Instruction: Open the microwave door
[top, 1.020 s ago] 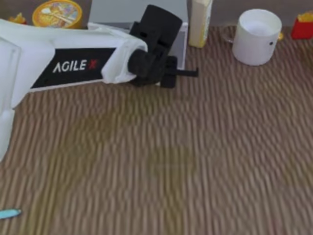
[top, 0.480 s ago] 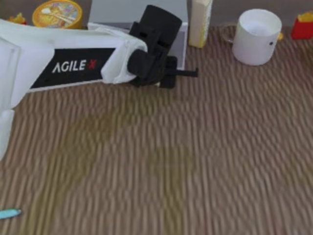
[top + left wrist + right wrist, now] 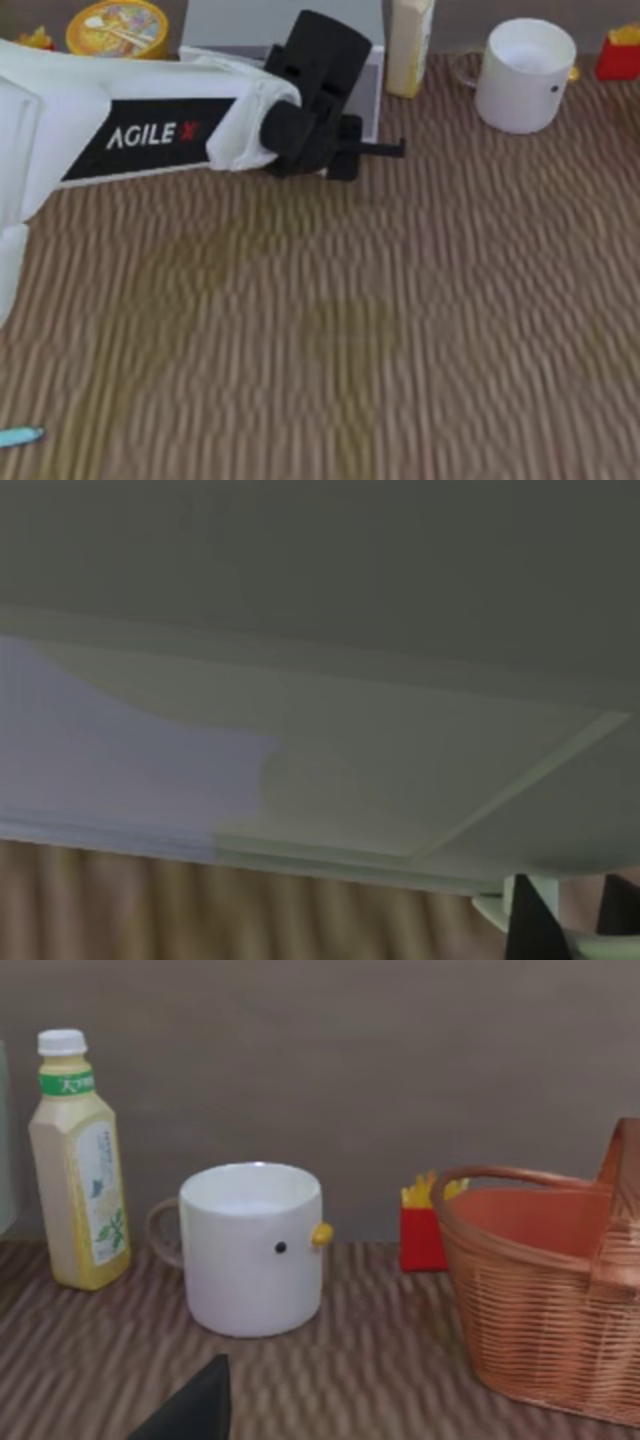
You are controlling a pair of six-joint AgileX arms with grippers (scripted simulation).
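Observation:
The silver-grey microwave (image 3: pixel 235 20) stands at the table's back edge, left of centre, partly under my left arm. My left gripper (image 3: pixel 375 152) reaches across its front to the front right corner. In the left wrist view the microwave door (image 3: pixel 350 750) fills most of the picture, flat against the box, with its window frame showing. There my left gripper (image 3: pixel 572 920) sits at the door's edge, beside a pale handle (image 3: pixel 600 946). My right gripper (image 3: pixel 200 1405) is out of the top view and shows only as a dark tip in its own wrist view.
A pale yellow bottle (image 3: pixel 410 45) stands right of the microwave, then a white cup (image 3: pixel 525 75) and a red fries box (image 3: pixel 618 55). A yellow round tin (image 3: pixel 118 27) sits at the back left. A woven basket (image 3: pixel 545 1280) stands near my right arm.

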